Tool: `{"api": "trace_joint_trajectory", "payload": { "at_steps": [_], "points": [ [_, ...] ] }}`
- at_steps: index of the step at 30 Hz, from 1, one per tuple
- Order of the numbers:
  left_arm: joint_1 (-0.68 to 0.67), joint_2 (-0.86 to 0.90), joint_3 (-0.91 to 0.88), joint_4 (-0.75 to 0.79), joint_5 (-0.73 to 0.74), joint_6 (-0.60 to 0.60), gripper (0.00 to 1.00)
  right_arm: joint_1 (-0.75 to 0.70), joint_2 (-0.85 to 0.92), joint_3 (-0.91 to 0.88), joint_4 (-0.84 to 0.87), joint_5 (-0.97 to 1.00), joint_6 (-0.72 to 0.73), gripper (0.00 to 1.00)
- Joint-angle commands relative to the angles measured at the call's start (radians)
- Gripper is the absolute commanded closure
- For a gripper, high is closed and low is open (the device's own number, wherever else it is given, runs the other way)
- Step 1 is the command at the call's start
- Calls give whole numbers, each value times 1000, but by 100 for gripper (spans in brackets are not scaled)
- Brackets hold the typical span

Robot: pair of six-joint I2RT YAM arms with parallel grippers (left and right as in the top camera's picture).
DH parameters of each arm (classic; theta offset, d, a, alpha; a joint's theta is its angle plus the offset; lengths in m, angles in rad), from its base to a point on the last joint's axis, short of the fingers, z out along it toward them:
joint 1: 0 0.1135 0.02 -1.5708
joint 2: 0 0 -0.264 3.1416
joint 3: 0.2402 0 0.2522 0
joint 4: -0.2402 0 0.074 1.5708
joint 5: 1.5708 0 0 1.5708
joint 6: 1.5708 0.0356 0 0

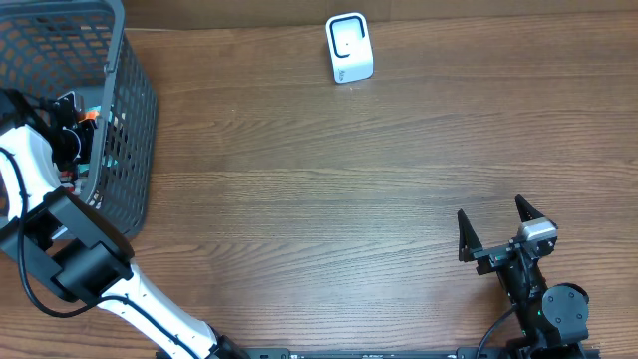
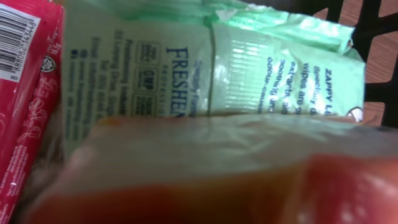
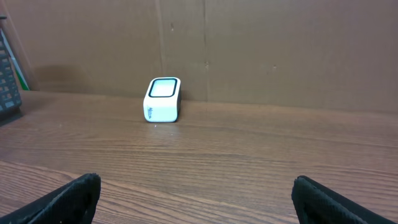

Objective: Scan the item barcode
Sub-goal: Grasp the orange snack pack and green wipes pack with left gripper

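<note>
Left wrist cam: orange pkt (image 2: 205,168) fills view, can't tell if L claw (image 1: 72,112) holds it; I'd pinch mid-pack squarely. R claw (image 1: 495,231), 5 o'clock, wide, empty.

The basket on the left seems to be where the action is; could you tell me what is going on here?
The left tool is down inside the grey mesh basket, among the items. Its camera sits close to a pale green wipes pack, a red packet with a barcode and a blurred orange item. Whether anything is gripped cannot be told. The right tool waits open and empty at the front right. The white scanner stands at the far side, with nothing at it yet.
</note>
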Motion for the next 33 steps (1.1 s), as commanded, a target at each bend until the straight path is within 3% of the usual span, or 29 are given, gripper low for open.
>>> {"api": "trace_joint_trajectory", "payload": {
  "at_steps": [1,4,8,11,23,33],
  "points": [
    [-14,14,-27,-2,-66,18,28,-2,-11,-10,3,-6,-2,0],
    [-23,14,-34,1,-74,18,29,-2,-11,-10,3,-6,-2,0],
    [-29,12,-32,5,-85,18,44,-2,-11,-10,3,-6,-2,0],
    [-29,5,-28,5,-98,18,49,-2,-11,-10,3,-6,-2,0],
    [-28,-84,100,-56,-115,-68,54,-2,-11,-11,3,-6,-2,0],
    [-28,-290,115,-44,-138,-163,54,-2,-11,-10,3,-6,-2,0]
  ]
}}
